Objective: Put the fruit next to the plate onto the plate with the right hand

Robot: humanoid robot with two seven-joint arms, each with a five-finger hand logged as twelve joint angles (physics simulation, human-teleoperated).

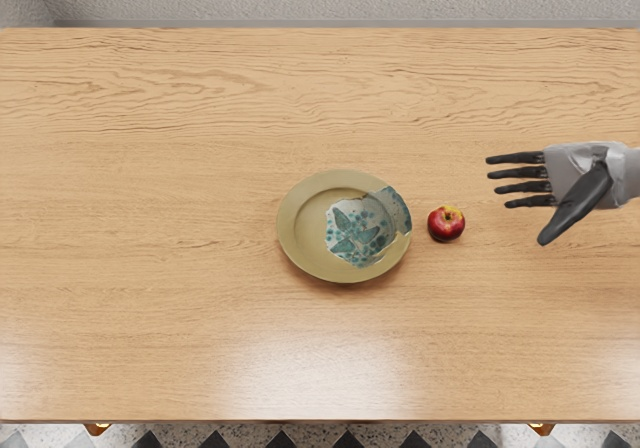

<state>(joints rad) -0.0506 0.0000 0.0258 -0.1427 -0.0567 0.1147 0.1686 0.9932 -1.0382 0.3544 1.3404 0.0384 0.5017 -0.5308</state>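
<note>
A small red apple (446, 223) lies on the wooden table just right of the plate (300, 228), close to its rim but apart from it. The plate is olive-yellow with a teal leaf pattern in its middle and right side. My right hand (535, 190) comes in from the right edge, to the right of the apple and slightly farther back. Its dark fingers (515, 173) are stretched out toward the left, the thumb hangs down, and it holds nothing. A clear gap separates the fingertips from the apple.
The wooden table (150, 148) spans the whole view, its front edge near the bottom and a grey wall behind its far edge. Nothing else stands on it.
</note>
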